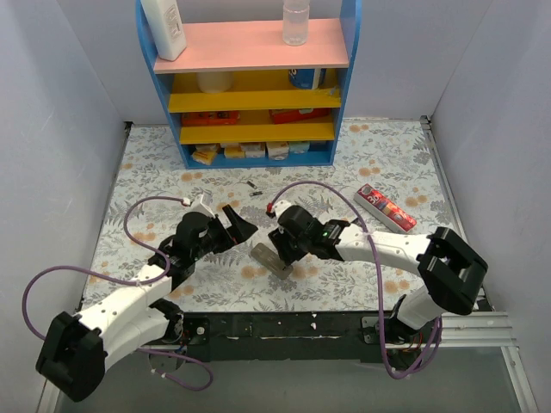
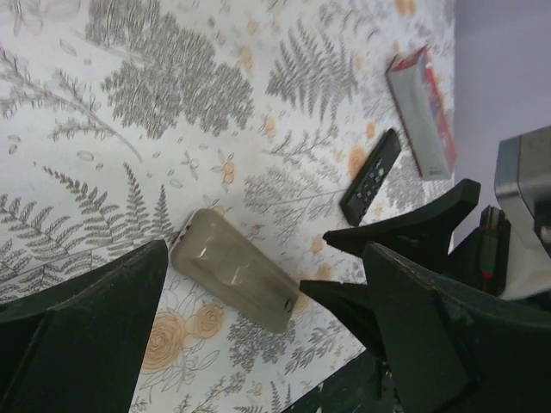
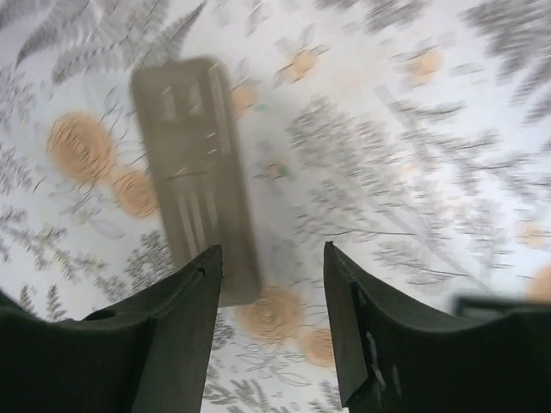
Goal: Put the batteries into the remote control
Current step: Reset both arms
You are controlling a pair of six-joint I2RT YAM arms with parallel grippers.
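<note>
The remote control (image 1: 270, 261) lies back up, grey-beige, on the floral mat between my two grippers. In the left wrist view the remote (image 2: 234, 269) lies between my left gripper's (image 2: 265, 249) open fingers, below them and untouched. In the right wrist view it (image 3: 194, 163) is blurred, and its near end sits by the left fingertip of my open, empty right gripper (image 3: 271, 249). From above, the left gripper (image 1: 248, 228) is just left of the remote and the right gripper (image 1: 282, 252) is over its right side. Two tiny dark batteries (image 1: 254, 189) lie farther back, near the shelf.
A blue and yellow shelf unit (image 1: 250, 112) stands at the back. A red and white box (image 1: 386, 207) lies at the right, also in the left wrist view (image 2: 422, 112). A slim black remote (image 2: 371, 175) lies between that box and the grey remote.
</note>
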